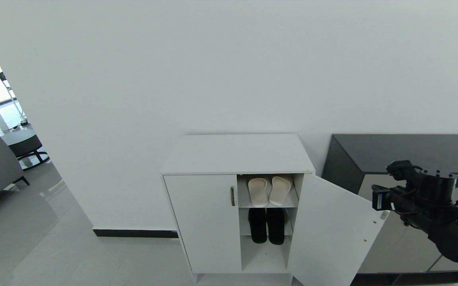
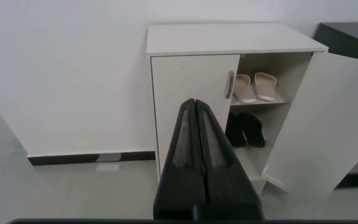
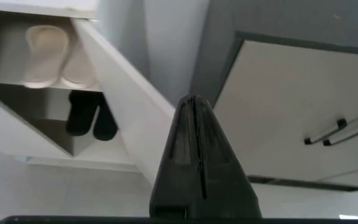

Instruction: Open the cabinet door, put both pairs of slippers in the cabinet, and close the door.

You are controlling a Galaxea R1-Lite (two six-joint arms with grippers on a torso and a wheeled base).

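Inside, white slippers sit above black slippers — door open.

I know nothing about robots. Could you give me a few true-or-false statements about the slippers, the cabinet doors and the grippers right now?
1. The white slippers and black slippers are inside the cabinet. True.
2. The white slippers lie on the lower shelf. False: they lie on the shelf above the black slippers.
3. Both doors are open. False: the right door is open, the left door shut.
4. The left gripper is shut. True.
5. The right gripper holds a slipper. False: it is shut and empty.
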